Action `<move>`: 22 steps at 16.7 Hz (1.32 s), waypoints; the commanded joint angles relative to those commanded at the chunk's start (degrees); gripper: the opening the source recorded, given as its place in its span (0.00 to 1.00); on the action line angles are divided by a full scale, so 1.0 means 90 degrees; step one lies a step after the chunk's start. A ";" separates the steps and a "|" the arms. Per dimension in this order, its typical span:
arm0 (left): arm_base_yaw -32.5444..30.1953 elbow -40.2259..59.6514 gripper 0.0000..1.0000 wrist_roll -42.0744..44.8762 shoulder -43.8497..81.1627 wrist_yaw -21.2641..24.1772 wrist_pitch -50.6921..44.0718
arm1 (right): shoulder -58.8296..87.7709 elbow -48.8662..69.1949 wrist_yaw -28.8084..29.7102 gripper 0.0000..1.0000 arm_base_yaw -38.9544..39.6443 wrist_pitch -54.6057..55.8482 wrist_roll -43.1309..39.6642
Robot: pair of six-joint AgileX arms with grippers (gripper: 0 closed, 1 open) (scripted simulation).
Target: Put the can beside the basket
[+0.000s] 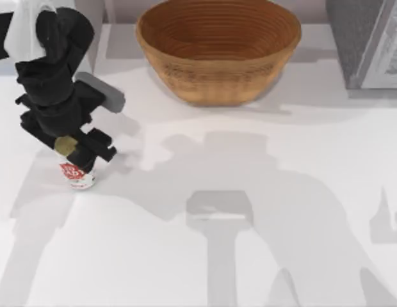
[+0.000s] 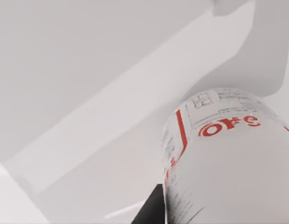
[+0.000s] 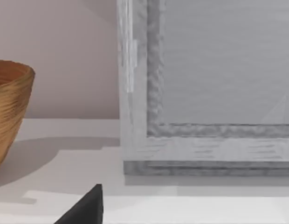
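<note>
Table point(image 1: 262, 211), white and streaked with grey shadows, takes up most of the top view. At its far right corner stands a grey framed panel point(image 1: 368, 41), which the right wrist view shows up close as a pale, grainy frame around a flat grey face point(image 3: 219, 65).

The basket point(image 1: 218, 48) comes next in size: a round, orange-brown woven bowl with ribbed concentric rings inside, sitting at the far middle of the table. Its curved side point(image 3: 9, 112) also edges into the right wrist view, near the panel.

The left arm reaches down over the table's left side, and the left gripper point(image 1: 80, 157) is at the top of the can point(image 1: 79, 174). Its dark fingers point(image 1: 99, 146) sit on either side of the can's yellowish-gold top, closed around it. A dark finger edge point(image 2: 151, 210) lies right against the can's wall in the left wrist view.

The can stands upright on the table at the left, well apart from the basket and nearer the front. It is white with a red label carrying white lettering too small to read from above. In the left wrist view the can point(image 2: 228, 163) shows red characters that look like "OFS" seen askew, a red stripe, and a box of fine grey print that cannot be made out.

The right gripper's fingers cannot be judged.
</note>
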 joint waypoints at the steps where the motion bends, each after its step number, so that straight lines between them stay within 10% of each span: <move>1: -0.0079 0.0076 0.00 -0.0384 0.0023 -0.0001 -0.0033 | 0.0000 0.0000 0.0000 1.00 0.0000 0.0000 0.0000; 12: -0.1522 0.0643 0.00 -0.5339 0.0133 -0.0020 -0.0451 | 0.0000 0.0000 0.0000 1.00 0.0000 0.0000 0.0000; 22: -0.1663 0.0593 0.00 -0.5840 0.0136 -0.0018 -0.0439 | 0.0000 0.0000 0.0000 1.00 0.0000 0.0000 0.0000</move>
